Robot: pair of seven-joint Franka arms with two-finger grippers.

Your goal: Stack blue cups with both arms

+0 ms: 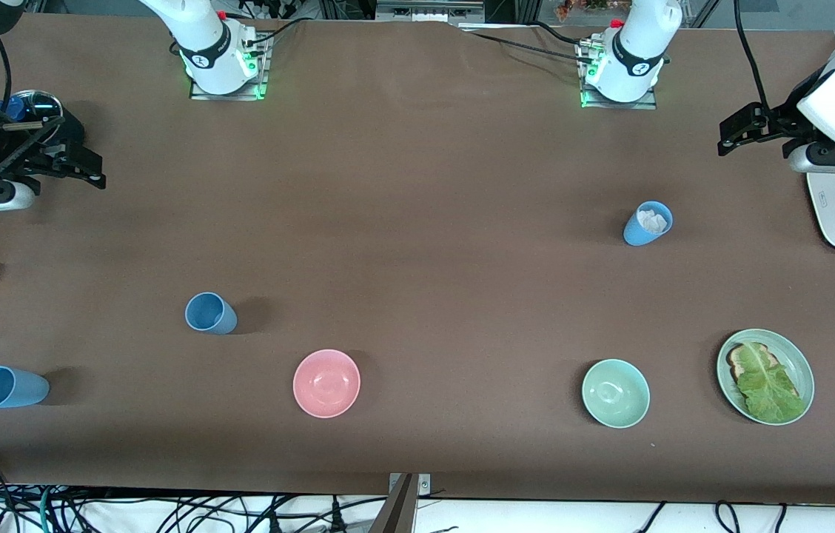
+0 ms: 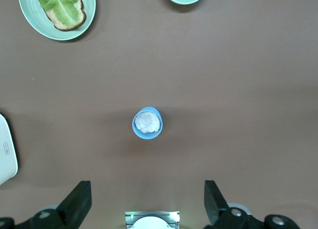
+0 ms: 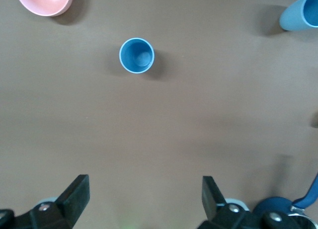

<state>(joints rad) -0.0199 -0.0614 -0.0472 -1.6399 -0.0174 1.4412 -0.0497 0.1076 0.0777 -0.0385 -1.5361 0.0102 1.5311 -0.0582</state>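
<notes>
We see the left gripper [image 1: 730, 138] and right gripper [image 1: 92, 172] raised at their table ends, fingers spread, empty. 3 blue cups: 1 [image 1: 648, 222] holding something white, unidentifiable, under the left arm; 1 [image 1: 210, 313] mid-table; 1 [image 1: 9, 387] near the front camera. Light, stiff plastic, probably slippery; we would pinch a rim wall.

Left hand [image 1: 736, 137] and right hand [image 1: 88, 169] (fingers spread wide) high above the table's ends.

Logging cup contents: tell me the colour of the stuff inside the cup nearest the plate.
White, clearest in the left wrist view.
</notes>
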